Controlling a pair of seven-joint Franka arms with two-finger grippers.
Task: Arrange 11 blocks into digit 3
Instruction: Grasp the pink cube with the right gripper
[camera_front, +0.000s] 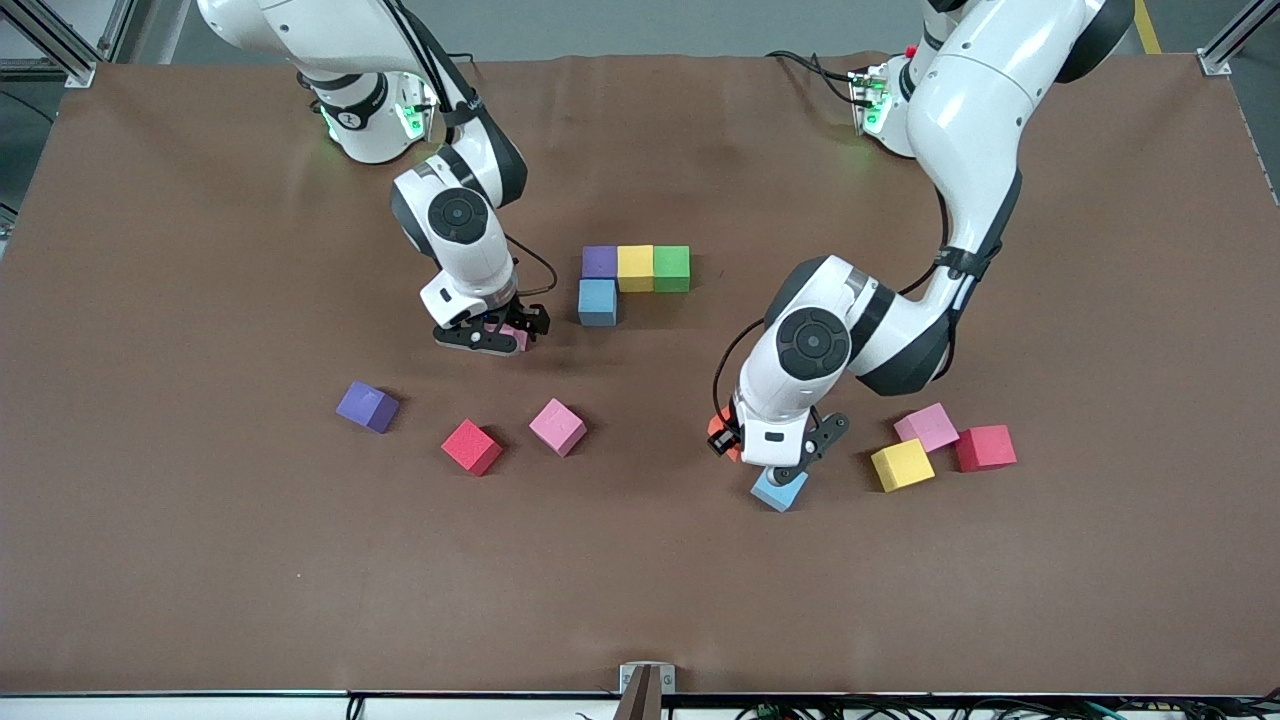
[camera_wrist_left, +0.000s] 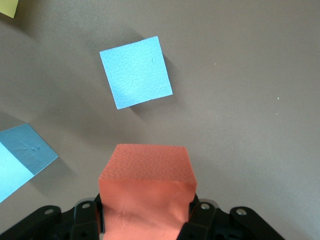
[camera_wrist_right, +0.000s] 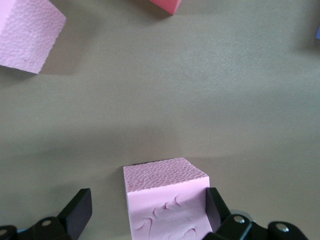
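Nearest the front camera lies a light blue block (camera_front: 779, 490), at about six o'clock from the left gripper (camera_front: 770, 450), which pinches an orange block (camera_wrist_left: 146, 192) well above the table (camera_front: 200, 560). At three o'clock from that gripper sit a yellow block (camera_front: 902, 465), a pink block (camera_front: 927, 426) and a red cube (camera_front: 985, 447). The right gripper (camera_front: 492, 335) stands spread around a pink cube (camera_wrist_right: 167, 200), one finger (camera_wrist_right: 77, 210) apart from it. At two o'clock from it, purple (camera_front: 599, 261), yellow (camera_front: 635, 267) and green (camera_front: 671, 267) blocks form a row, with a blue one (camera_front: 597, 301) touching the purple. A purple block (camera_front: 367, 406), a red cube (camera_front: 471, 446) and a pink block (camera_front: 557, 426) lie around six o'clock from the right gripper.
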